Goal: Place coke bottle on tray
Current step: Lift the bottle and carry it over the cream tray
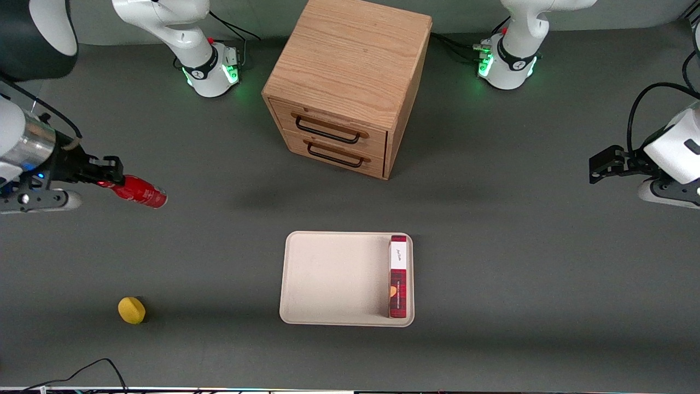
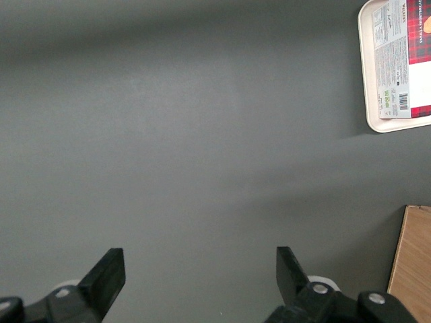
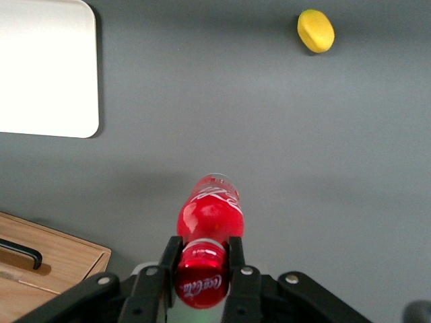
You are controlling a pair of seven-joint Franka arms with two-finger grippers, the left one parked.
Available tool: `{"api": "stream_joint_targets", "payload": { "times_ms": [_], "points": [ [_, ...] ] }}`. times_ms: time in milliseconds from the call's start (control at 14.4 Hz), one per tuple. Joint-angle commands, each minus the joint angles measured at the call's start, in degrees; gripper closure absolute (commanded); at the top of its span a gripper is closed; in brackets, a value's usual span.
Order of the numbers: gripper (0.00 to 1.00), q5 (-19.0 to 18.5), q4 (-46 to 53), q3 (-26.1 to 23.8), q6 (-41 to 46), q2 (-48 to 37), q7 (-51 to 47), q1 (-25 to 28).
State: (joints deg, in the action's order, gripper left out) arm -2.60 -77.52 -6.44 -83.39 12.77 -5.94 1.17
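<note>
The tool (image 1: 107, 174) pinches the coke bottle (image 1: 139, 192) by its capped neck, with the fingers (image 3: 168, 259) pressed against both sides of the cap. The bottle lies tilted and lifted off the grey surface (image 1: 492, 230), well apart from the tray (image 1: 333, 279), toward the working arm's end. On the tray stands a red plaid box (image 1: 398, 276) along the rim. A yellow lemon (image 1: 132, 310) sits near the bottle, closer to the front camera.

Front cam overhead; wrist cams downward.
</note>
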Motion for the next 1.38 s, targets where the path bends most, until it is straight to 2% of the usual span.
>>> {"api": "stream_joint_targets", "payload": {
  "times_ms": [0,138,415,692,969,1177,1315],
  "points": [
    [1.0,1.5,7.9,-0.2,-0.1,7.6,-6.8,3.5],
    [1.0,2.2,9.3,-0.2,-5.2,11.0,-10.5,7.4],
    [1.0,2.2,9.4,-0.2,-18.6,15.9,-9.6,13.1],
    [1.0,0.7,10.5,0.5,-32.2,23.7,-9.6,18.2],
    [1.0,0.6,17.0,0.9,-36.6,33.0,-9.6,19.4],
    [1.0,0.4,17.0,1.0,-39.0,35.0,-9.5,19.3],
    [1.0,-1.6,16.9,1.6,-39.1,35.8,-9.5,19.3]
  ]
}}
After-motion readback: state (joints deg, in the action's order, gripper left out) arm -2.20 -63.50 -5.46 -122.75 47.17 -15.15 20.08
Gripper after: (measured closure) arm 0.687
